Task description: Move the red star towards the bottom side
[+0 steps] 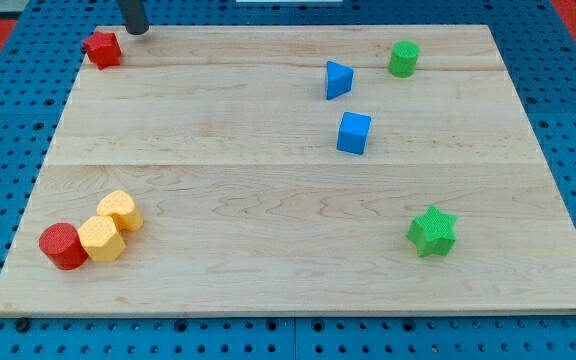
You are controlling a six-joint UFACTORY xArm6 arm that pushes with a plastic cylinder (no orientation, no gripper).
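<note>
- Red star (pixel 102 48) sits at the wooden board's (pixel 268 250) top-left corner, close to the edge.
- My tip (pixel 136 30) is at the view's top, just to the right of the red star and slightly above it; whether they touch is hard to tell, though a thin gap seems to show.
- As a bare rod, my tip holds nothing.
- Blue triangular block (pixel 338 79), green cylinder (pixel 403 58) and blue cube (pixel 353 133) lie at the upper right.
- Green star (pixel 432 231) is at the lower right.
- Red cylinder (pixel 63 246) and two yellow blocks (pixel 101 238) (pixel 120 210) cluster, touching, at the lower left.
</note>
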